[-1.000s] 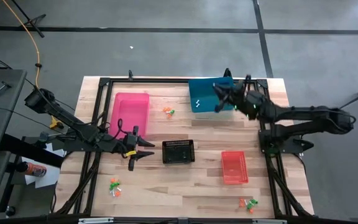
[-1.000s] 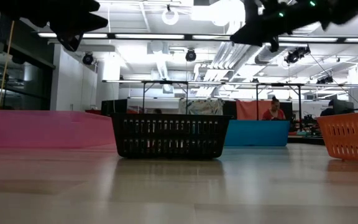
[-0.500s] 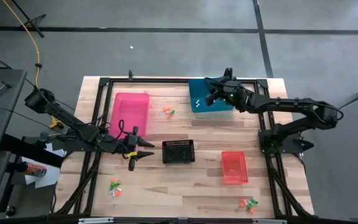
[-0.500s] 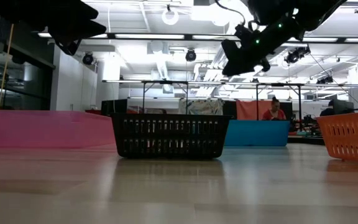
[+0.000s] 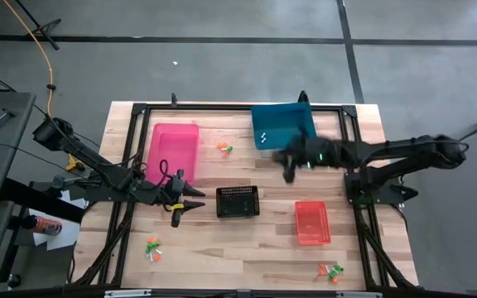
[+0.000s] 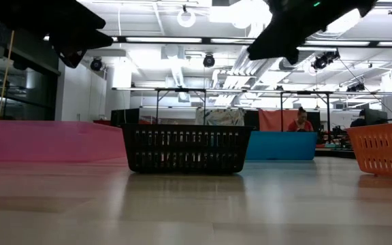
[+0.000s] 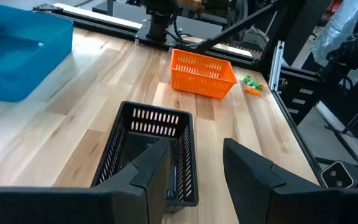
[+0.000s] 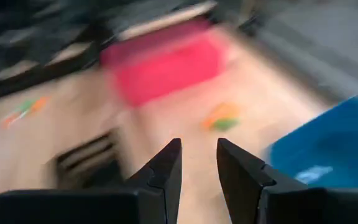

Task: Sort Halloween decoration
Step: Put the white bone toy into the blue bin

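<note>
While the right gripper (image 5: 286,163) hangs empty, jaws narrowly parted, near the blue plastic bin (image 5: 281,126), tiny orange-and-green Halloween trinkets (image 5: 224,149) lie scattered on the wooden bench (image 5: 247,248), probably light, needing a pinch across their middles.

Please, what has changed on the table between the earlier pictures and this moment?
The right pincer left its place over the blue bin and swung toward the table's middle, now above bare wood between the blue bin and the red basket; its fingers are apart and empty. The left pincer stayed open beside the black basket. Bins and trinkets did not move.
</note>
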Available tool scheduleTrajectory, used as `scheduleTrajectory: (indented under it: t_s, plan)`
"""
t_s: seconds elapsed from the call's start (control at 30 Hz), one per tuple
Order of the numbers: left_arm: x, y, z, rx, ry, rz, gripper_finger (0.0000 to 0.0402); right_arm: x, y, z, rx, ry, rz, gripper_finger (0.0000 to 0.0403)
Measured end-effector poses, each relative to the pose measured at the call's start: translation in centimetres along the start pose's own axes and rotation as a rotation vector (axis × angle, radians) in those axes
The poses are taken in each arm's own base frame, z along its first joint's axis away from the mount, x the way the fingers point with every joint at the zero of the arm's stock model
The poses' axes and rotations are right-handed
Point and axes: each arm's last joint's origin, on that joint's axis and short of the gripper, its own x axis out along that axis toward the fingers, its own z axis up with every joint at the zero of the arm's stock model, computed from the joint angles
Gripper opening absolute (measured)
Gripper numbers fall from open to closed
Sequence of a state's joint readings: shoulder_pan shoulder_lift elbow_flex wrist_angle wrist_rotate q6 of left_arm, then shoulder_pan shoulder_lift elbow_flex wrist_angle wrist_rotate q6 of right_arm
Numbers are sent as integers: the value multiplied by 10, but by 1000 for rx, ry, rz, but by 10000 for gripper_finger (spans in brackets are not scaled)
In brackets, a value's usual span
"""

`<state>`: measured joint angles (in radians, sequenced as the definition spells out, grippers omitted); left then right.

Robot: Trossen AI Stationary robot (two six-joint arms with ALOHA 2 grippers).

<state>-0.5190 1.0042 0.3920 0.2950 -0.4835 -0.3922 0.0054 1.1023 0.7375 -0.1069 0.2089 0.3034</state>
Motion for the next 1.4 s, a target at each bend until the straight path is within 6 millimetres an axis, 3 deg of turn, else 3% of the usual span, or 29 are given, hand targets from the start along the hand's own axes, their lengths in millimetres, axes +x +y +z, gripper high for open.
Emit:
scheduleTrajectory:
  t_s: [0.17, 0.3, 0.57, 0.83, 0.97, 1.07, 1.13, 1.27, 1.4]
  plan:
    - [0, -1, 3, -13, -26, -4, 133, -16, 59, -30, -50, 85, 158, 97]
    - [0, -1, 5, 17, -59, 3, 133, -31, 97, -50, -128, 18, 141, 97]
    - [1, -2, 9, 71, -92, 1, 133, -28, 140, -78, -292, -109, 110, 97]
    - [6, -3, 5, 109, -81, 10, 133, -9, 149, -78, -388, -199, 102, 97]
    - [12, -8, 9, 0, -36, -97, 133, -2, 143, -74, -386, -203, 70, 97]
    - [15, -28, 21, -29, 83, -301, 133, 2, 138, -70, -359, -203, 50, 97]
    - [17, -47, 23, 0, 160, -314, 133, 5, 135, -69, -352, -203, 36, 97]
    - [21, -91, 25, 122, 354, -232, 133, 8, 132, -66, -345, -203, 21, 97]
    - [20, -124, 9, 189, 669, -61, 133, 8, 132, -67, -321, -196, 28, 97]
